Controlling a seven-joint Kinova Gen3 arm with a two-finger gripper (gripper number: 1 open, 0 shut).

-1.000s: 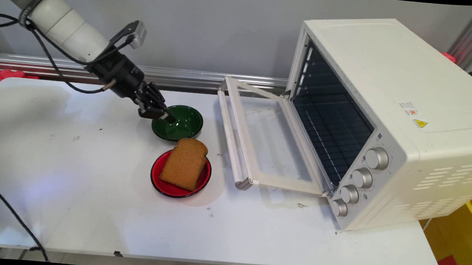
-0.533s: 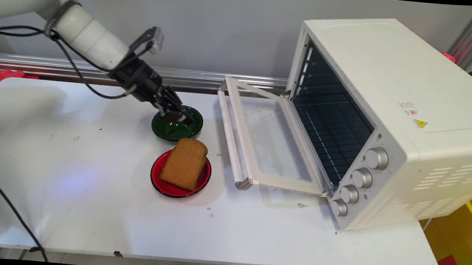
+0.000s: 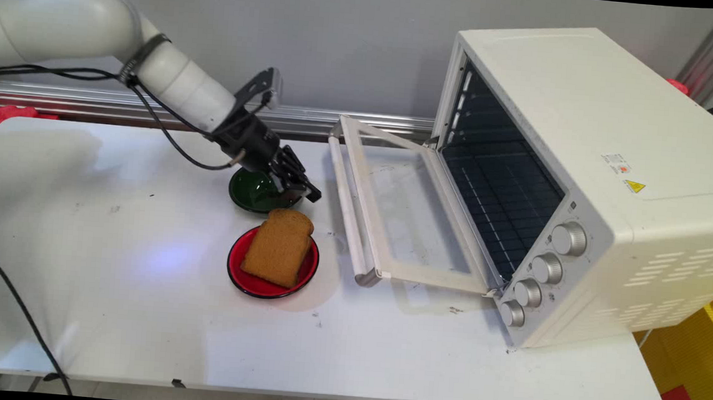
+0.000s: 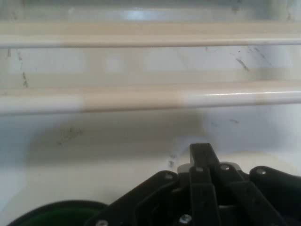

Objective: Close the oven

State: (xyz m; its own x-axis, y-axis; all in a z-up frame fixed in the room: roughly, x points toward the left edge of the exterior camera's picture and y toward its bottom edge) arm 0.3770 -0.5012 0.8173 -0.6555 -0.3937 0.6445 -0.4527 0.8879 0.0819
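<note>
The black gripper hangs just over the right rim of the green bowl, its fingers pressed together on nothing. Just beyond it lies the toaster oven's open door. Near the bowl, a bread slice rests on a red plate

A glossy, glazed-looking finish is shown by the green bowl and the red plate. A matt, porous crust is seen on the bread slice. The toaster oven is cased in smooth cream-painted metal, with a glass-paned door and shiny metal knobs.
</note>
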